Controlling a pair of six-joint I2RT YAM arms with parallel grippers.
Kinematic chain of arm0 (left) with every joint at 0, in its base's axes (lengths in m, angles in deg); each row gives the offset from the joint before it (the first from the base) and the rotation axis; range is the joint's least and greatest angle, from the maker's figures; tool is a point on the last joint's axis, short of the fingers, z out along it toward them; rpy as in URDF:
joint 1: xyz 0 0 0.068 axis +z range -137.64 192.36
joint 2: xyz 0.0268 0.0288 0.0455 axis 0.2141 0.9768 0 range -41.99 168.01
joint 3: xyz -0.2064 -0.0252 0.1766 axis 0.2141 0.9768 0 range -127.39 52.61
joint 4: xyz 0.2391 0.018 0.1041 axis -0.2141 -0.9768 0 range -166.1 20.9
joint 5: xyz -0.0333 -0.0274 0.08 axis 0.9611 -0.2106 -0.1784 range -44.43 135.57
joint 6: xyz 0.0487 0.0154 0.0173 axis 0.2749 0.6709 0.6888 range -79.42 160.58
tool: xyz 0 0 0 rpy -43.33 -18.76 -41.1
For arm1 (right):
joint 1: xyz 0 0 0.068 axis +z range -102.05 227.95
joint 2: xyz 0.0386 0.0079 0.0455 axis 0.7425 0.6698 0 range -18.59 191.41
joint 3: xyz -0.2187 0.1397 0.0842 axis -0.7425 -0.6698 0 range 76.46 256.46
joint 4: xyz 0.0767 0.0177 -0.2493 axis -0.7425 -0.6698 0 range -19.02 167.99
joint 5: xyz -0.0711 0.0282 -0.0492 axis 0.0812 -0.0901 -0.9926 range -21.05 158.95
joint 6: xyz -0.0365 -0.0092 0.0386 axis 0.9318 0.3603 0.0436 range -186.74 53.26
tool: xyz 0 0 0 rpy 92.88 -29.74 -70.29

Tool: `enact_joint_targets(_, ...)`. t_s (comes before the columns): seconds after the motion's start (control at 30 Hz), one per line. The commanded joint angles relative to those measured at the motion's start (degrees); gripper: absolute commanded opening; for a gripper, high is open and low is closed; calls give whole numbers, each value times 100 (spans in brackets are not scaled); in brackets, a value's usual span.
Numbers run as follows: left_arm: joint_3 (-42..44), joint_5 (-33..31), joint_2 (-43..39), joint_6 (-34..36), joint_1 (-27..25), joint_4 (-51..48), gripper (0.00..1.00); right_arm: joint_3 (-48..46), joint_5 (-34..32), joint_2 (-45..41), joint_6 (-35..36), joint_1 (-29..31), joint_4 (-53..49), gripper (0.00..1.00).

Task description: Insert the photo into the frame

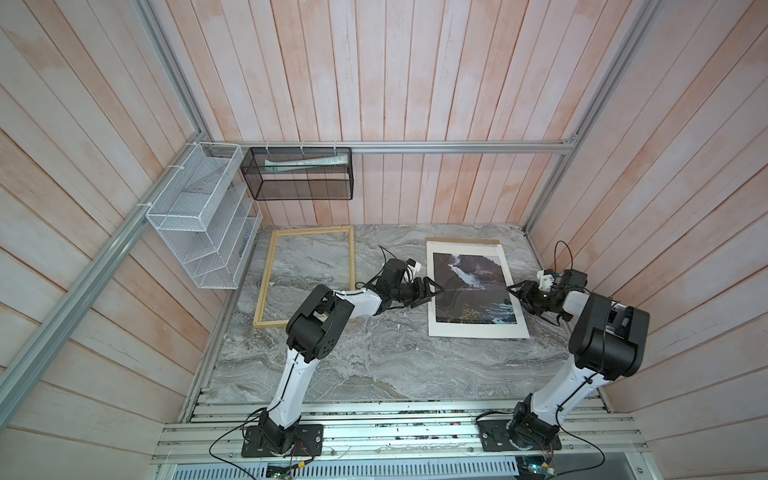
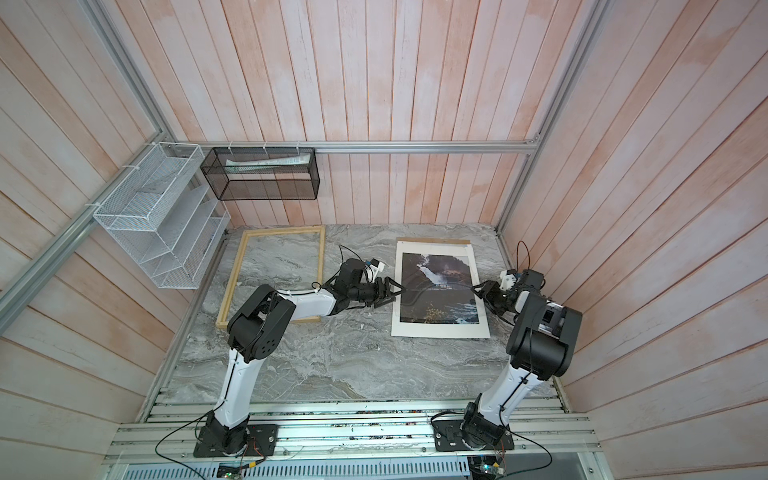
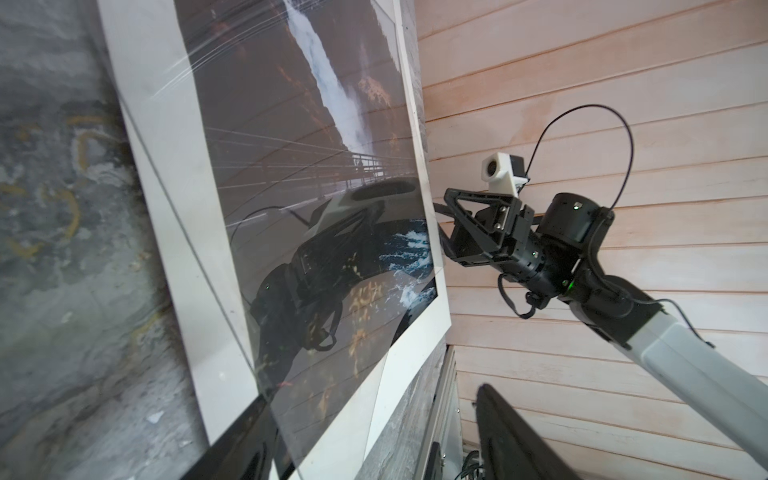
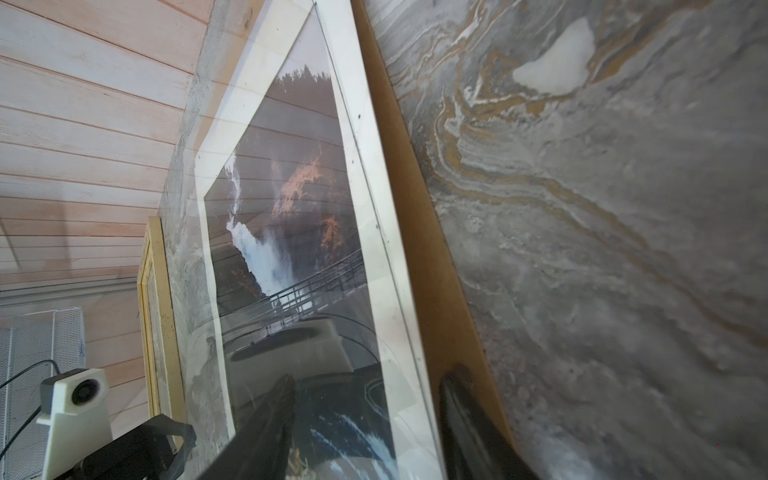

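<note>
Left claw (image 1: 432, 289) and right claw (image 1: 517, 293), jaws apart, sit at opposite edges of the photo (image 1: 473, 301).

Walls: 1 white wire rack (image 1: 195, 224), 1 black mesh basket (image 1: 299, 183), apparently holding 1 tube (image 1: 307, 162). 1 brown panel (image 4: 428, 257) lies on the marble tabletop (image 1: 374, 361).

Photo (image 1: 478, 330): paper, matt white border. Clear pane (image 3: 291, 257): glossy, mirror-like. Frame (image 1: 265, 279): pale bare wood. Counter (image 1: 374, 365): grey veined marble look.
</note>
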Motion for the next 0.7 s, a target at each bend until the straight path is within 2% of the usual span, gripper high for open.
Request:
enact_joint_targets(0.0,149,250,-238,-148,-67,721,62,-26,144,94,45,51,-134,57)
enact_joint_targets(0.13,170,177,-250,-166,-67,711,60,-50,162,103,48,59,-108,56)
enact_joint_targets(0.27,-13,-4,-190,-26,-67,195,56,-69,172,86,47,69,-91,56)
enact_joint_targets(0.67,-85,-13,-66,-52,-67,62,34,-71,103,33,71,78,-130,56)
